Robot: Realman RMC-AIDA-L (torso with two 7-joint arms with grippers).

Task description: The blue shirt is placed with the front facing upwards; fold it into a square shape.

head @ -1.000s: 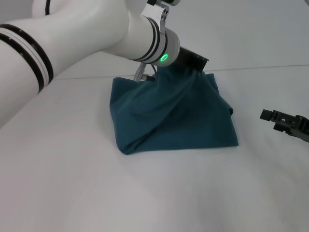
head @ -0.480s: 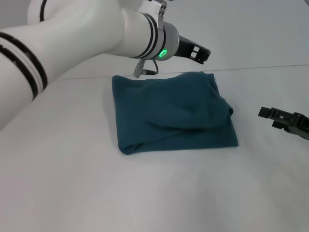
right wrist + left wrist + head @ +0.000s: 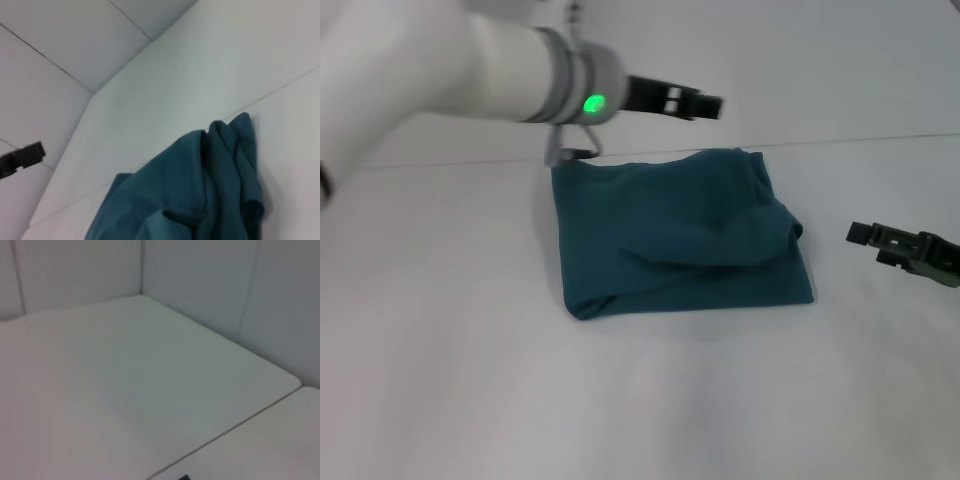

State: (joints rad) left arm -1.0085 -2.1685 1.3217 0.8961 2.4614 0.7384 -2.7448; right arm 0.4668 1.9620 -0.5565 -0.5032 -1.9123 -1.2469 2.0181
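The blue shirt (image 3: 680, 235) lies folded into a rough square on the white table (image 3: 470, 380), with a bunched ridge near its right edge. No lettering shows. The right wrist view catches its crumpled edge (image 3: 200, 195). My left gripper (image 3: 705, 103) hovers above and just behind the shirt's far edge, open and holding nothing; it appears as a small dark shape (image 3: 22, 155) in the right wrist view. My right gripper (image 3: 870, 240) rests low over the table to the right of the shirt, open and empty, a short gap away from the cloth.
A seam in the white tabletop (image 3: 860, 140) runs across behind the shirt. Pale wall panels (image 3: 200, 275) stand beyond the table's far edge. The left wrist view holds only bare white surface and wall.
One second ago my left gripper held the shirt's far edge lifted. It has let go, the cloth has dropped flat, and the arm has drawn back to the left and upward.
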